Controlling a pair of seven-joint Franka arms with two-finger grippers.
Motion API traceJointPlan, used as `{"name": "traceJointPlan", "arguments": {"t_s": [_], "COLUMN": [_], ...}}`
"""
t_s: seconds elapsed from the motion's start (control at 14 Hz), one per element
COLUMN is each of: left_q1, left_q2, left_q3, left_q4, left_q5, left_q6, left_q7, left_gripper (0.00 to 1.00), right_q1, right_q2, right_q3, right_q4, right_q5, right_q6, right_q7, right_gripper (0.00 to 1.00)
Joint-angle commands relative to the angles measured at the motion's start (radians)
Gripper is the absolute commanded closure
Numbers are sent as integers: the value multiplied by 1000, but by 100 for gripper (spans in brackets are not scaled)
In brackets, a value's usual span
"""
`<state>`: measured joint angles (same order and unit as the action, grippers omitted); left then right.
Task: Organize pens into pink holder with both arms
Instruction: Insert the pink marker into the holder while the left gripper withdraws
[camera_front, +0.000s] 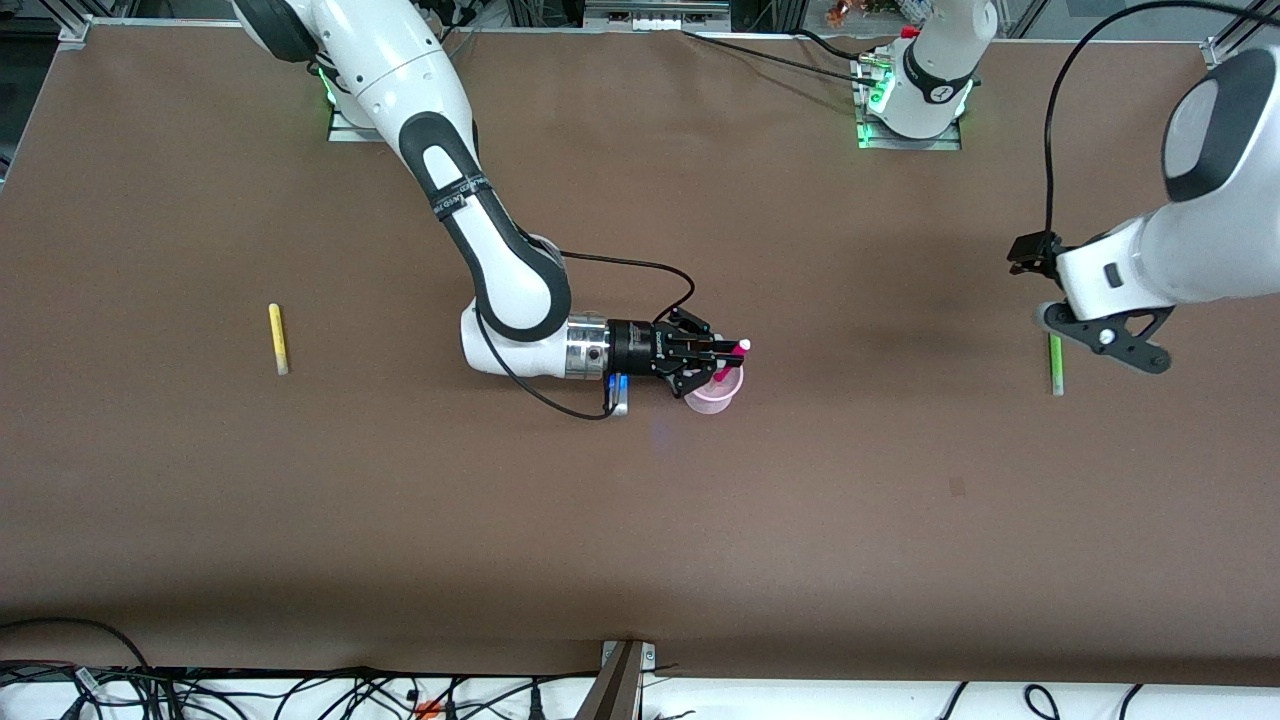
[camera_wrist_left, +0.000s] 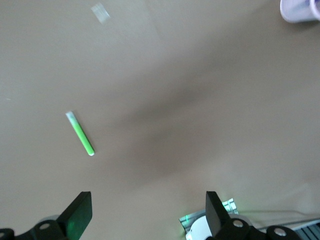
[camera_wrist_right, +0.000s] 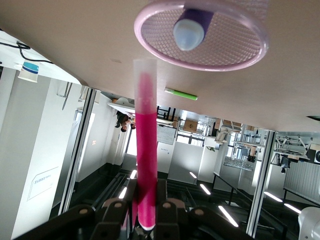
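Now I'm pinching the magenta pen (camera_front: 730, 362) in the right gripper (camera_front: 722, 359) over the pale pink round holder (camera_front: 714, 395), a purple pen (camera_wrist_right: 192, 26) already inside. Left gripper (camera_front: 1110, 340) is hovering spread above the green pen (camera_front: 1055, 365), partly hiding it; the yellow pen (camera_front: 277, 338) is lying well apart.

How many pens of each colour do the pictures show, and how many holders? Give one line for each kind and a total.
Magenta pen: 1
Purple pen: 1
Yellow pen: 1
Green pen: 1
Pink holder: 1
Total: 5
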<state>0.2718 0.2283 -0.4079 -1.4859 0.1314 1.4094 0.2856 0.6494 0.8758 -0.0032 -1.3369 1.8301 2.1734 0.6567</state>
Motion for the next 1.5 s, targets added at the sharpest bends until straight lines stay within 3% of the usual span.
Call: {"name": "traceJointPlan", "arguments": {"t_s": [0.0,0.07,0.14,0.21,0.43,0.86,0.93,1.0,1.07,1.36,1.43], "left_q1": [-93,-212,-292,-304,-315,-298,-299,-304,-309,-307,-307], "left_q2": [-77,-119,-150,-177,-306,-296,-296,-296,-291,-282,-277], "left_q3": [52,195,281,305,316,304,302,301,301,302,301], "left_q4": [26,-8,-31,-65,-264,-252,-249,-247,-240,-234,-232], "left_q5": [17,11,-12,-56,-72,-98,-98,-96,-95,-95,-95], "left_q6": [20,54,93,118,288,258,256,253,255,253,253], "left_q7": [-32,-37,-63,-116,-203,-212,-210,-212,-214,-212,-212], "left_gripper": [0,0,0,0,0,0,0,0,0,0,0], "right_q1": [29,30,33,33,32,32,32,32,32,24,24], "right_q2": [19,22,26,28,26,26,28,26,23,-13,-30], "right_q3": [-8,-8,-8,-8,-9,-9,-9,-9,-9,-21,-49], "right_q4": [10,7,5,4,-28,-65,-65,-65,-65,-61,-61], "right_q5": [75,90,92,92,89,86,86,86,84,77,52], "right_q6": [13,11,11,13,8,8,8,9,10,8,6], "right_q7": [-87,-112,-121,-121,-155,-227,-241,-246,-246,-241,-241], "right_gripper": [100,100,100,100,100,97,69,14,0,0,0]}}
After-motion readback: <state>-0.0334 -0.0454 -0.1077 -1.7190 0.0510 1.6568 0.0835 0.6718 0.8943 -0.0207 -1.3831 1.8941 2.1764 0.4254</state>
